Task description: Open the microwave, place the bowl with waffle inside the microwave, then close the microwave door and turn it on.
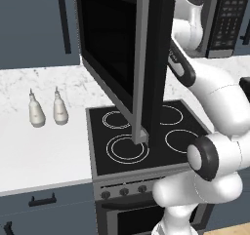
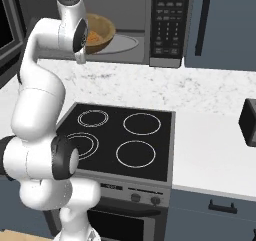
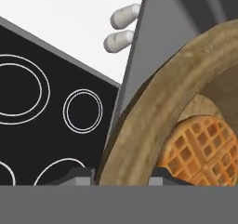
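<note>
One risk is seen: the bowl with waffle (image 3: 153,111), apparently pinched at its rim by the gripper (image 3: 118,174), could be tipped, spilling toward the stove (image 3: 51,125) at nine o'clock.

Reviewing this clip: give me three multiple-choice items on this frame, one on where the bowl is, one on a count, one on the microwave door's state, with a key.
1. Where is the bowl with waffle?
A. On a stove ring
B. At the mouth of the microwave, held up off the stove
C. On the white counter beside the bottles

2. How many white bottles stand on the counter left of the stove?
A. One
B. Two
C. Four

3. What state is the microwave door in?
A. Swung open
B. Fully shut
C. Taken off

Key: 1 B, the right base view shows the bowl in the open cavity, and the hand view shows the gripper astride its rim. 2 B, the left base view shows a pair side by side. 3 A, the door juts out over the stove in the left base view.
</note>
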